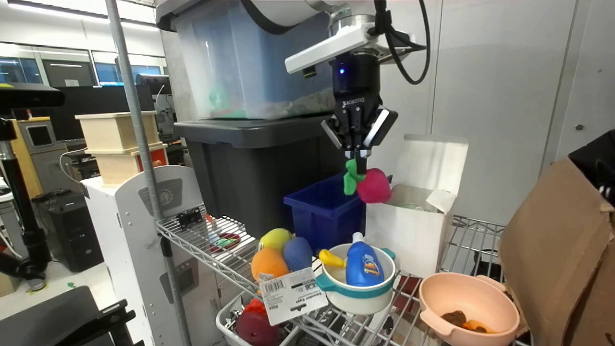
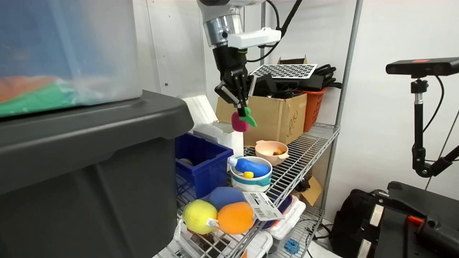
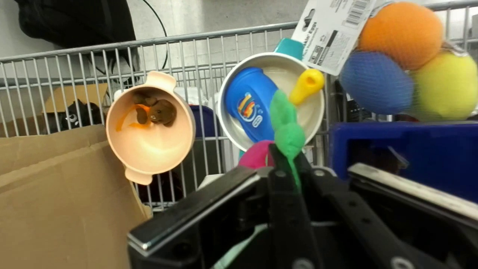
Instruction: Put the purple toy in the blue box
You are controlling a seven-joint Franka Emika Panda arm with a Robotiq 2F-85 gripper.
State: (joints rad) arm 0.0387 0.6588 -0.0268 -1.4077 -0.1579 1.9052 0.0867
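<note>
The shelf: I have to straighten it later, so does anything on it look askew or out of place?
The white card by the toy eggs sticks out past the front edge of the shelf, where it might snag. The blue bottle lies tilted in the pot, an odd spot for a bottle. Nothing looks spilled.

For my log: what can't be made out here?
Purple toy: body partly hidden by the gripper, wrist view.
Blue box: cut off by the right edge, wrist view; inside too dim to read.
Translucent tote: contents blurred by its cloudy wall, both exterior views.
Robot arm: cut off by the top edge, both exterior views.
Card: fine print too small, wrist view.
</note>
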